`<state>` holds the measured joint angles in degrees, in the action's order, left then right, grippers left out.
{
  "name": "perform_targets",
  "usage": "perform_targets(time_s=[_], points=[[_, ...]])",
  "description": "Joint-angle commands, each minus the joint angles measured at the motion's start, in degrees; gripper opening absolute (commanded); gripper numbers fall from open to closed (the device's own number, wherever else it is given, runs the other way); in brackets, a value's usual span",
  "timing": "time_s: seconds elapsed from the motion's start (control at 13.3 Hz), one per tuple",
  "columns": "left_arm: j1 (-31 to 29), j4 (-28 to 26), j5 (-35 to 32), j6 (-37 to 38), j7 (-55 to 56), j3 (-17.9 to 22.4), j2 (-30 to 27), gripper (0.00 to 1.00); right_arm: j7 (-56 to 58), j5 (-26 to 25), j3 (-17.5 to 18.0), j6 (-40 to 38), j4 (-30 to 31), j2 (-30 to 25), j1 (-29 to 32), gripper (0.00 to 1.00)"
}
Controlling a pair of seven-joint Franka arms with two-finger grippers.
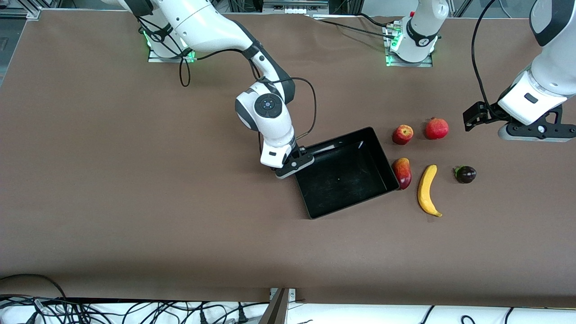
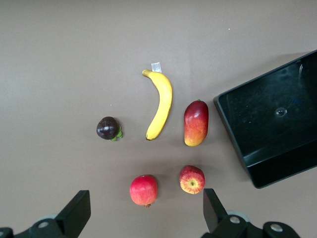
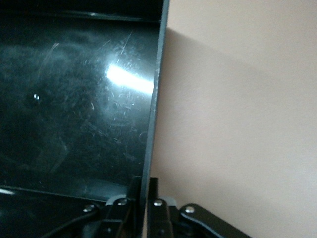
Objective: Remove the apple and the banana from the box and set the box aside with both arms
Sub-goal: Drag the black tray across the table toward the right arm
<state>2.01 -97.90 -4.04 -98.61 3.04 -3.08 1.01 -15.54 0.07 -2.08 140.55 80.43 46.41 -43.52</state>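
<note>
The black box (image 1: 346, 173) lies mid-table, open side up. My right gripper (image 1: 294, 164) is shut on the box's wall at the end toward the right arm. In the right wrist view the thin wall (image 3: 153, 114) runs between the fingers of the right gripper (image 3: 146, 186). A red-and-yellow apple (image 1: 402, 134) and a yellow banana (image 1: 427, 190) lie beside the box toward the left arm's end. My left gripper (image 1: 537, 132) hangs open above the table there, holding nothing. From the left gripper (image 2: 143, 218) I see the apple (image 2: 191, 179), banana (image 2: 159, 104) and box (image 2: 277, 119) below.
A round red fruit (image 1: 436, 128) lies beside the apple. A red-yellow mango (image 1: 402, 173) lies near the box's outer wall. A dark purple fruit (image 1: 465, 174) lies past the banana toward the left arm's end. Brown table surface stretches around them.
</note>
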Motion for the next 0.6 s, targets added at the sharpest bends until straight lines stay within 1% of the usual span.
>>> perform_targets(time_s=[0.0, 0.15, 0.23, 0.38, 0.53], points=[[0.4, 0.4, 1.3, 1.0, 0.3, 0.1, -0.7, 1.00, 1.7, -0.1, -1.9, -8.2, 0.4, -5.7, 3.1, 0.00], [0.4, 0.6, 1.3, 1.0, 0.3, -0.3, -0.6, 1.00, 6.6, 1.0, -1.8, -13.9, 2.1, -10.3, 8.6, 0.00], [0.3, 0.5, 1.3, 1.0, 0.2, -0.3, -0.6, 1.00, 8.5, 2.4, -1.9, -15.5, 3.8, -12.6, 11.1, 0.00], [0.3, 0.6, 1.3, 1.0, 0.3, -0.4, -0.6, 1.00, 13.0, 2.8, -2.1, -17.2, 9.8, -18.1, 17.0, 0.00], [0.3, 0.6, 1.3, 1.0, 0.3, -0.6, -0.6, 1.00, 20.5, 2.9, -2.7, -16.5, 16.1, -22.5, 24.8, 0.00]])
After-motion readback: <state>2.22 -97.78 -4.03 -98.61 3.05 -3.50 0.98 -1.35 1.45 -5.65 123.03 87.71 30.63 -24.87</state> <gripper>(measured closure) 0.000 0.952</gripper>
